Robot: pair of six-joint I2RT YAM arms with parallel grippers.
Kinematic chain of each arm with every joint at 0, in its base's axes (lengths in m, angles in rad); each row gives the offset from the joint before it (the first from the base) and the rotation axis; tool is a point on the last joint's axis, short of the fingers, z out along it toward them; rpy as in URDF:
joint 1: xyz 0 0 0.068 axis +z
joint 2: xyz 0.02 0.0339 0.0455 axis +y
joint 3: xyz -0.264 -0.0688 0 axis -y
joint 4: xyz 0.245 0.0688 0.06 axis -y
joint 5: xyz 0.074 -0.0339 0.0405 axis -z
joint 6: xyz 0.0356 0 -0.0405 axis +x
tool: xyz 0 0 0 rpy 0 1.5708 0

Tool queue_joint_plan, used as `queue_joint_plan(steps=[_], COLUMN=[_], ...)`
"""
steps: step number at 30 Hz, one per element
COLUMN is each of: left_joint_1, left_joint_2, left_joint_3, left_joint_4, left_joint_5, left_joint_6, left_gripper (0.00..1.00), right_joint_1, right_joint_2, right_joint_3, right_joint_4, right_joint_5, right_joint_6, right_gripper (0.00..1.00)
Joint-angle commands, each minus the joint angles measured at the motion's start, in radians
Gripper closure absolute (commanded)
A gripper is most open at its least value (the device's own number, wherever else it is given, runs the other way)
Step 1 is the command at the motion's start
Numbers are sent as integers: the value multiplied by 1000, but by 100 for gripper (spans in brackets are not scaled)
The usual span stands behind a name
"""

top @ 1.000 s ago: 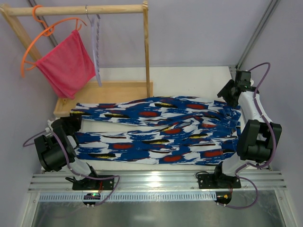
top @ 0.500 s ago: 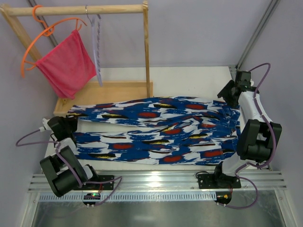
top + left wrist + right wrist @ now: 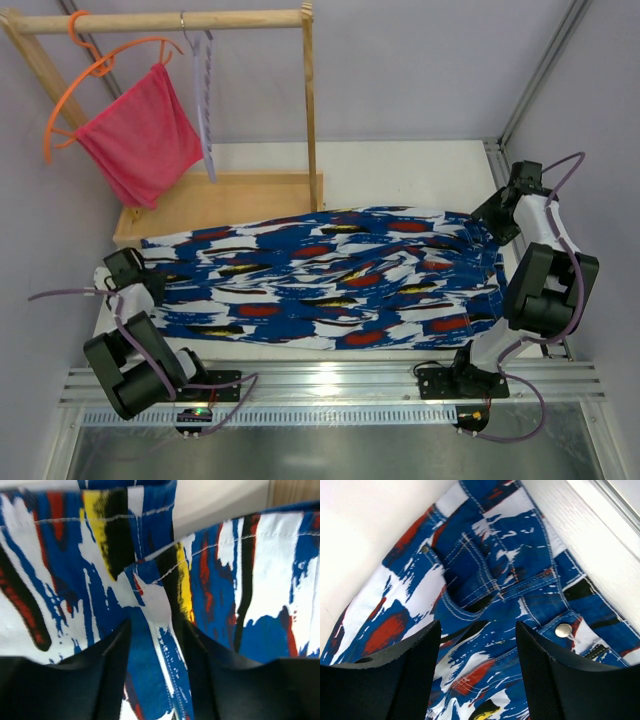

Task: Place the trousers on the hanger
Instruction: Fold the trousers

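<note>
The trousers (image 3: 330, 280) lie flat across the table, leg ends at the left and waist at the right. My left gripper (image 3: 135, 268) is at the leg ends. In the left wrist view its jaws (image 3: 152, 645) are opening over a raised fold of the trousers' hem (image 3: 150, 585). My right gripper (image 3: 497, 212) hovers at the waist end. In the right wrist view it (image 3: 477, 645) is open and empty above the trousers (image 3: 485, 580), near the waist button (image 3: 563, 630). The hanger (image 3: 203, 100) hangs on the wooden rail at the back left.
An orange hanger (image 3: 75, 90) with a pink-red cloth (image 3: 135, 135) hangs on the same rail (image 3: 170, 21), left of the pale hanger. The rack's post (image 3: 311, 110) and wooden base (image 3: 230, 195) stand just behind the trousers. A metal frame post (image 3: 540, 70) rises at the back right.
My left gripper moved left and nearer with the hem, drawing the far leg against the near leg. My right gripper shifted nearer, still above the waist.
</note>
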Motion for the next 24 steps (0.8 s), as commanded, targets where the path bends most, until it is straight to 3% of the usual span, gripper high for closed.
queue_joint_plan(steps=[1,2,5,9,14,18,20,21,23,24], left_joint_1=[4,3,4,4,-14,-14,-16,-16,-22,-32], left_joint_2=[10,12,15,38,56,-5,-19,-15,46,73], left_joint_3=[111,126,194,315,456,453,438,430,424,445], left_joint_4=[-141,-168,-204,-269,-405,-373,-292,-252,-205,-216], left_joint_5=[-104,-105,-75,-15,-76,-90,-41,72,157,180], left_joint_6=[63,66,72,46,19,14,-6,-17,-43,4], left_gripper=[49,35,27,39,39,43,41,40,36,35], right_joint_1=[-10,-12,-9,-7,-9,-7,-9,-9,-10,-12], right_joint_2=[-11,-16,-8,64,230,334,399,429,478,528], right_joint_3=[6,9,44,163,395,545,630,662,749,778], right_joint_4=[-38,-38,-52,-144,-315,-404,-440,-461,-532,-555], right_joint_5=[18,15,9,13,35,48,59,79,103,120], right_joint_6=[44,45,50,81,145,191,214,222,245,246], right_gripper=[36,36,36,37,41,43,43,43,43,43])
